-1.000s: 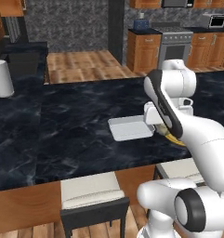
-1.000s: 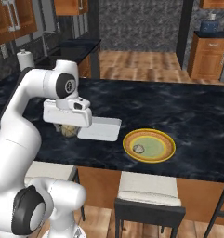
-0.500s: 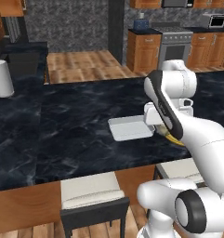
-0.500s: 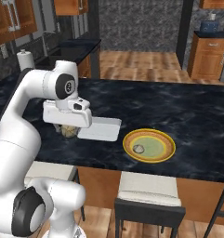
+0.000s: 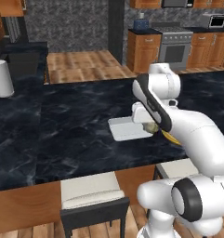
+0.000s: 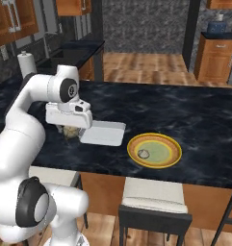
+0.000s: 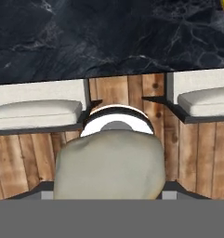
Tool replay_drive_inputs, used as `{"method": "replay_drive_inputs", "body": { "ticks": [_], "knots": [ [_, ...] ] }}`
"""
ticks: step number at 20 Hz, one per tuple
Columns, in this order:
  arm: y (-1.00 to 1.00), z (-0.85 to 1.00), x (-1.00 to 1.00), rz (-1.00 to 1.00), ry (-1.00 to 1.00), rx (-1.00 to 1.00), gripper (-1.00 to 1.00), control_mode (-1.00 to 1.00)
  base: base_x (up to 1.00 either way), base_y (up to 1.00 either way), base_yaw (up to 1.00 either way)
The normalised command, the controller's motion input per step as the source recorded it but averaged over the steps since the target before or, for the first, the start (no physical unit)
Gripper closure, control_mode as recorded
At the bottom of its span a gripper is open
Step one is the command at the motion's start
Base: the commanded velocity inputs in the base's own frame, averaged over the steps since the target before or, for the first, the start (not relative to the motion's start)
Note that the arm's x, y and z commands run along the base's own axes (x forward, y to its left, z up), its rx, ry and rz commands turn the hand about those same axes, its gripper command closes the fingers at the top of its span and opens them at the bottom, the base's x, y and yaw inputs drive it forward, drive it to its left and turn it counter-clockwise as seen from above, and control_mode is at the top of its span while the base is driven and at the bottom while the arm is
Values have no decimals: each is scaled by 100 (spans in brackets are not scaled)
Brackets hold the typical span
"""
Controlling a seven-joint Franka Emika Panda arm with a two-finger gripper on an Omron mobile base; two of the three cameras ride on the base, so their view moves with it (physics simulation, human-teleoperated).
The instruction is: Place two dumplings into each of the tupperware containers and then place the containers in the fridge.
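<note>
A beige wrinkled dumpling (image 7: 108, 162) sits between my fingertips, and my gripper (image 7: 108, 189) is shut on it. From the right base view the gripper (image 6: 69, 131) hangs low over the dark counter, just left of a white tupperware container (image 6: 104, 133), whose inside looks bare. The same dumpling (image 5: 150, 128) shows at the right end of that container (image 5: 125, 129) in the left base view. Another dumpling (image 6: 144, 153) lies on the yellow-rimmed green plate (image 6: 168, 153) to the right of the container. The fridge is out of view.
A paper towel roll (image 5: 3, 80) stands at the counter's far left. Cushioned stools (image 6: 156, 194) stand along the counter's near edge, right under my hand. A steel oven (image 5: 176, 46) and wooden cabinets stand across the floor beyond the counter.
</note>
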Motion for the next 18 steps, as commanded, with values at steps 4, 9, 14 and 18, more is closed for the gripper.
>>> {"method": "replay_drive_inputs", "body": {
  "ticks": [4, 9, 14, 18],
  "knots": [
    [29, -39, 100, 1, -5, 3, 100, -100, 0, 0, 0],
    [-4, -16, 100, 0, 2, 1, 100, -100, 0, 0, 0],
    [0, -38, 100, 0, 0, 0, 100, -100, 0, 0, 0],
    [0, -67, 88, 0, 0, 0, 100, -100, 0, 0, 0]
  ]
}}
